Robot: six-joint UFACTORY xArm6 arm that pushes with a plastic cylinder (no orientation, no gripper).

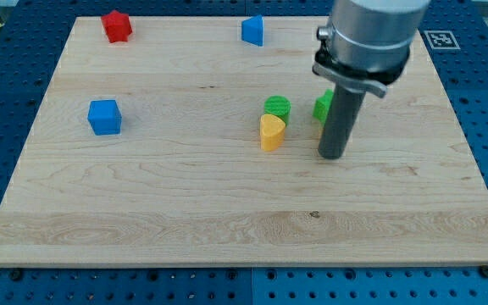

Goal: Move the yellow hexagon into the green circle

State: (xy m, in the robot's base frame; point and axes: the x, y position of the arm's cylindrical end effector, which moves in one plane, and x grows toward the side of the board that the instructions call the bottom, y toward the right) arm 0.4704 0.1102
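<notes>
The green circle (278,106) is a short cylinder near the board's middle. A yellow block (271,133), rounded on top and pointed below like a heart, touches its lower left side. My tip (333,156) rests on the board to the right of both, about a block's width from the yellow block. A second green block (322,107) sits half hidden behind the rod. A thin yellow-orange sliver (319,130) shows at the rod's left edge; its shape cannot be made out. No clear yellow hexagon shows.
A red star-like block (117,26) lies at the view's top left. A blue triangular block (252,30) lies at the top middle. A blue cube (104,117) lies at the left. The wooden board (227,220) sits on a blue perforated table.
</notes>
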